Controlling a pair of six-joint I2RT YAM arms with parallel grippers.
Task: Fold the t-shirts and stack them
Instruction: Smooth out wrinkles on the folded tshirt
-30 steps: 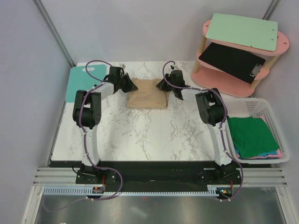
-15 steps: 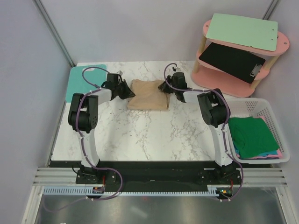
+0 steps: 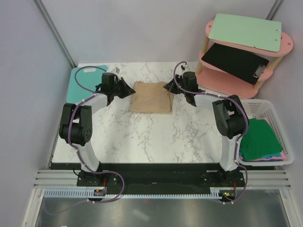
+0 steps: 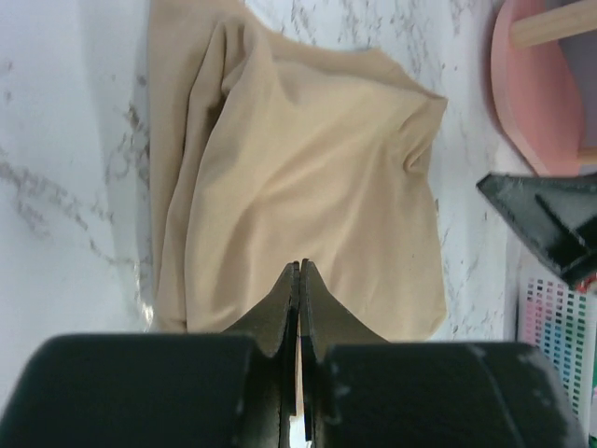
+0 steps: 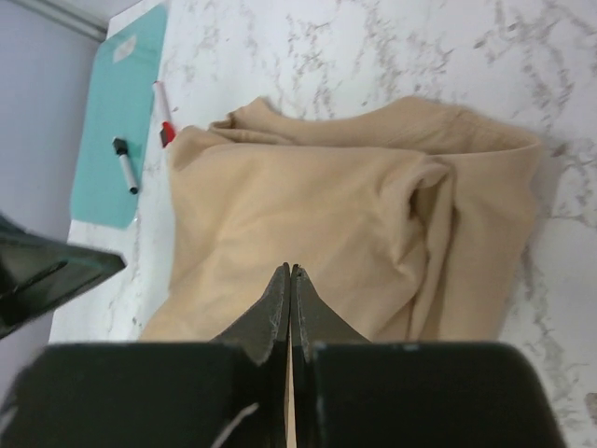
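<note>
A folded light tan t-shirt [image 3: 150,97] lies flat on the marble table at the far middle. My left gripper [image 3: 129,89] is at its left edge and my right gripper [image 3: 167,88] at its right edge, both pointing inward. In the left wrist view the left gripper [image 4: 298,265] is shut over the tan t-shirt [image 4: 308,177] with no cloth between its fingers. The right gripper [image 5: 289,269] is likewise shut and empty above the tan t-shirt [image 5: 345,215]. A green t-shirt [image 3: 255,137] lies on top of pink and blue ones [image 3: 273,155] in the white basket [image 3: 265,106] at the right.
A teal board [image 3: 78,85] lies at the table's far left, with one marker on it and one beside it. A pink shelf [image 3: 236,82] at the far right carries a mint-green clipboard [image 3: 244,30] and a black clipboard [image 3: 234,60].
Both arms have swung outward, elbows spreading to the sides. The grippers have drawn back slightly from the tan t-shirt's edges. The t-shirt lies where it was.
</note>
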